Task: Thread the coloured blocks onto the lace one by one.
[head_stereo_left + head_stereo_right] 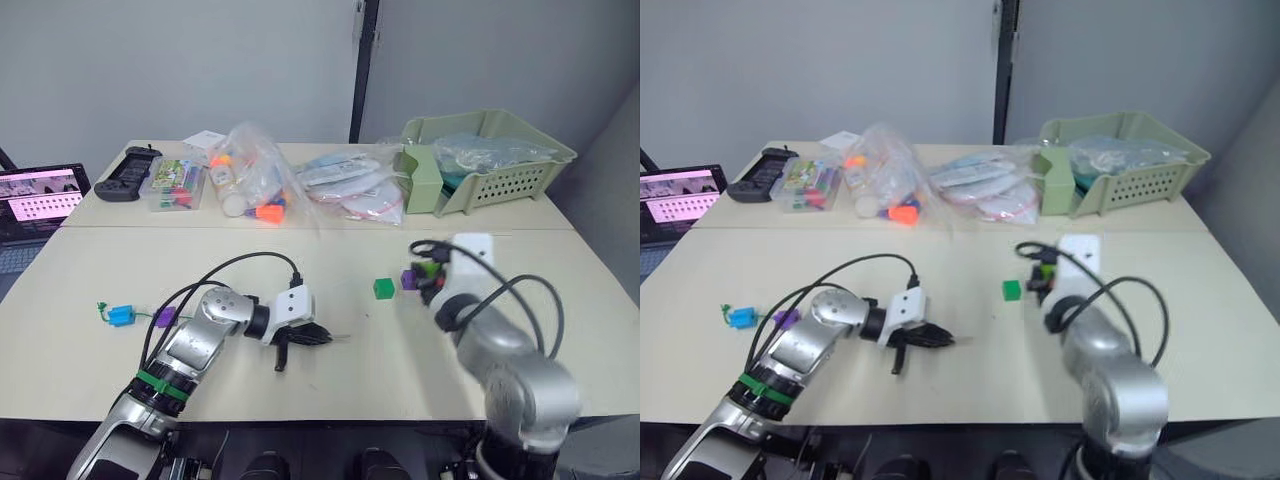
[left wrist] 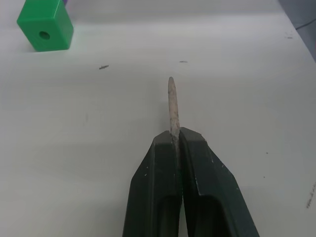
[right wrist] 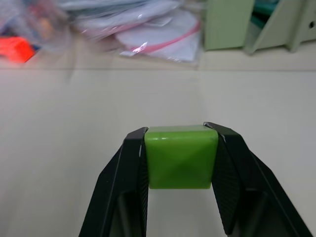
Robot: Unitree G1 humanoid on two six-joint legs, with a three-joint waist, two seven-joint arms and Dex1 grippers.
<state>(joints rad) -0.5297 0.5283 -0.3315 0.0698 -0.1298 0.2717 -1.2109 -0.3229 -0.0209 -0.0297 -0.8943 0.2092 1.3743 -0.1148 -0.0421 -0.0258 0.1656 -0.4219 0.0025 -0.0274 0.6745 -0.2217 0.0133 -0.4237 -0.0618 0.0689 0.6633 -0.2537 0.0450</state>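
Right gripper [image 3: 180, 155] clamps the glossy lime green block [image 3: 180, 156] above the table [image 1: 300, 270]; left gripper [image 2: 176, 143] pinches the lace [image 2: 172, 106]'s pale, stiff tip. Dark green block [image 1: 384, 288] lies between them.

No words, numbers or signs can be read here. The laptop [image 1: 40, 200] at the table's left edge shows a pink screen with rows of tiny marks, too small to read. The clear box [image 1: 175, 184] of bright things and the plastic bags [image 1: 350, 190] at the back of the table have colors and shapes on them, but no letters can be made out.
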